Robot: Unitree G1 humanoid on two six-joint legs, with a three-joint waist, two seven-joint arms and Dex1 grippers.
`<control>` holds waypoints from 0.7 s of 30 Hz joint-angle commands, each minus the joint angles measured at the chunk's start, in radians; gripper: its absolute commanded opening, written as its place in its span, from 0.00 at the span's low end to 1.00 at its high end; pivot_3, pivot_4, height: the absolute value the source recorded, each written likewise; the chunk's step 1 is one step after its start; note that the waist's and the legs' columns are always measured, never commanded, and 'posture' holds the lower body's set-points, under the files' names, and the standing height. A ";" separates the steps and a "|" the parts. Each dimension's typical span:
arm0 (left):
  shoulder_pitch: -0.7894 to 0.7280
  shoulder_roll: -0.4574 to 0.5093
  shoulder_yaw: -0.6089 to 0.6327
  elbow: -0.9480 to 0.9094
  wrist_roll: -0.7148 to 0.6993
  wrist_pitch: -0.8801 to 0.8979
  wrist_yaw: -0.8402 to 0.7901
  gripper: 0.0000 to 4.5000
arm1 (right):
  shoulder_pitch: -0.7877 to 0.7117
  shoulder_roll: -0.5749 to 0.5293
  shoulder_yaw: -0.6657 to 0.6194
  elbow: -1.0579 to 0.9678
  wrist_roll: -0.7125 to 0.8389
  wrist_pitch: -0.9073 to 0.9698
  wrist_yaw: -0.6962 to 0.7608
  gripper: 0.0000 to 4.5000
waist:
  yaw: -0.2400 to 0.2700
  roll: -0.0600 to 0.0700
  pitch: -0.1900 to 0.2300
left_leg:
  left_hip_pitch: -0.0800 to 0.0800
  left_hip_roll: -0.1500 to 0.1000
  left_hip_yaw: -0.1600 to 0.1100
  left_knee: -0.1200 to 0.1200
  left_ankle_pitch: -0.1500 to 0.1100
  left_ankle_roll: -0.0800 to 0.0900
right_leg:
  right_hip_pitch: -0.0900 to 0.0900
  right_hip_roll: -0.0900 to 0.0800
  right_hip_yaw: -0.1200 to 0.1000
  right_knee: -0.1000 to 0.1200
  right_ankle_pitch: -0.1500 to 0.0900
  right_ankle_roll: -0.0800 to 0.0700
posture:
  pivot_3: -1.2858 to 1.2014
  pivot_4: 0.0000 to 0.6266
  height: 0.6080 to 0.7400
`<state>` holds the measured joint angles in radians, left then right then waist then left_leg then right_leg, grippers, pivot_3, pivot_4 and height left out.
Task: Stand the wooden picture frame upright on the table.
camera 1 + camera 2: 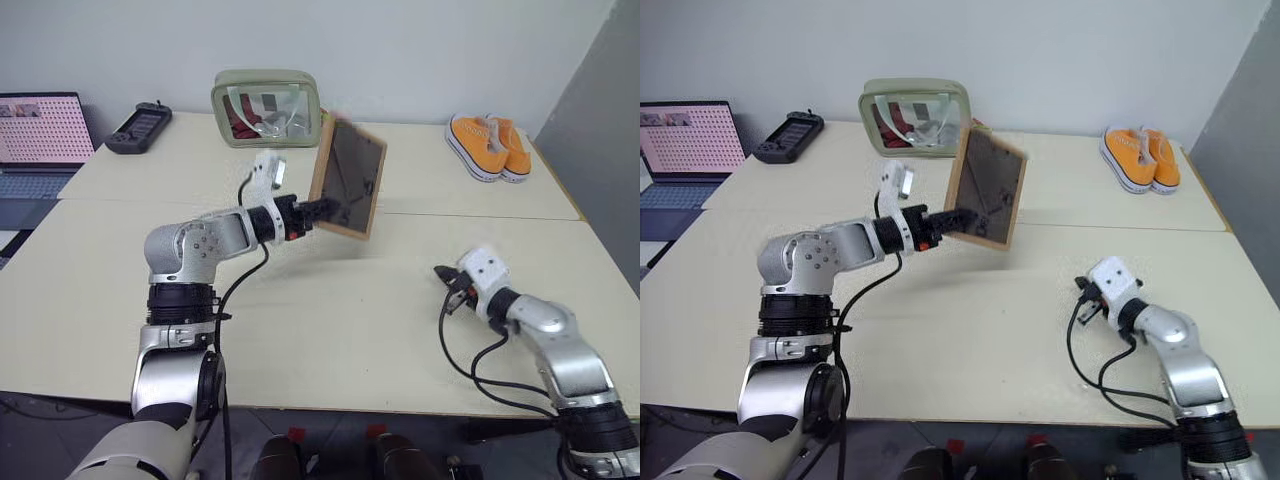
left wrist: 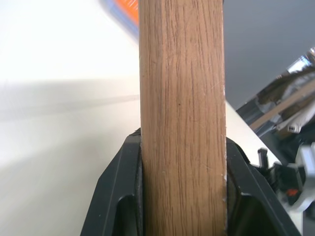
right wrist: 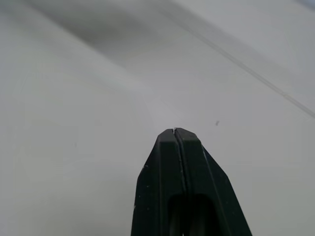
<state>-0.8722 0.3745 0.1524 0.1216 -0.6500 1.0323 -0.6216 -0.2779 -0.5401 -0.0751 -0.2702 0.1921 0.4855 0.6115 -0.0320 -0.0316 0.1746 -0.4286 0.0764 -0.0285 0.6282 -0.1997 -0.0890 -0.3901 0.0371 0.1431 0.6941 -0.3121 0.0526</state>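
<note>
The wooden picture frame (image 1: 348, 180) hangs in the air above the middle of the table (image 1: 350, 340), nearly upright and a little tilted, with its dark face turned toward me. My left gripper (image 1: 322, 211) is shut on the frame's lower left edge. In the left wrist view the light-wood edge (image 2: 182, 98) fills the gap between the two black fingers (image 2: 115, 196). My right gripper (image 1: 443, 273) hovers low over the table at the right, apart from the frame. Its fingertips (image 3: 175, 132) are pressed together with nothing between them.
A green pouch with a clear window (image 1: 266, 106) stands just behind the frame. A pair of orange shoes (image 1: 487, 145) lies at the far right, and a black controller (image 1: 138, 127) and a laptop (image 1: 40, 135) sit at the far left. A seam (image 1: 480, 215) crosses the tabletop.
</note>
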 commanded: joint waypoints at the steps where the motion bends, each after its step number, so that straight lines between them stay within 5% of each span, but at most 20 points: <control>1: 0.015 0.021 -0.010 -0.123 -0.031 -0.024 -0.043 0.29 | -0.097 -0.018 -0.087 -0.155 0.136 0.117 0.004 0.00 | -0.002 0.001 0.000 | 0.000 0.000 0.000 0.000 0.000 0.000 | 0.000 0.000 0.000 0.000 0.000 0.000 | 0.52 0.24 1.00; 5: 0.053 0.017 -0.010 -0.185 -0.058 0.008 -0.034 0.29 | -0.246 0.037 -0.122 -0.241 0.280 0.261 -0.064 0.10 | -0.004 0.001 0.000 | 0.000 0.000 -0.001 0.000 0.000 0.000 | 0.000 0.000 0.000 0.000 0.000 0.000 | 0.52 0.24 1.00; 12: 0.058 0.013 -0.020 -0.203 -0.073 0.022 -0.027 0.29 | -0.407 0.117 -0.060 -0.243 0.332 0.358 -0.158 0.45 | 0.001 0.001 0.001 | -0.001 0.000 -0.001 0.000 0.000 0.000 | 0.000 0.000 -0.001 -0.001 0.000 0.000 | 0.52 0.24 1.00; 21: 0.046 0.021 -0.027 -0.244 -0.106 0.053 -0.032 0.29 | -0.468 0.197 0.012 -0.129 0.318 0.293 -0.171 0.45 | -0.002 0.001 0.001 | -0.002 0.001 -0.001 0.000 0.000 0.000 | -0.002 0.000 -0.001 -0.001 0.000 0.000 | 0.52 0.24 1.00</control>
<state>-0.7908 0.3907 0.1144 -0.0488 -0.7107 1.0861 -0.6430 -0.7264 -0.3460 -0.0706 -0.4127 0.5226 0.8245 0.4380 -0.0340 -0.0304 0.1752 -0.4309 0.0770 -0.0298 0.6283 -0.1998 -0.0885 -0.3917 0.0372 0.1416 0.6931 -0.3122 0.0524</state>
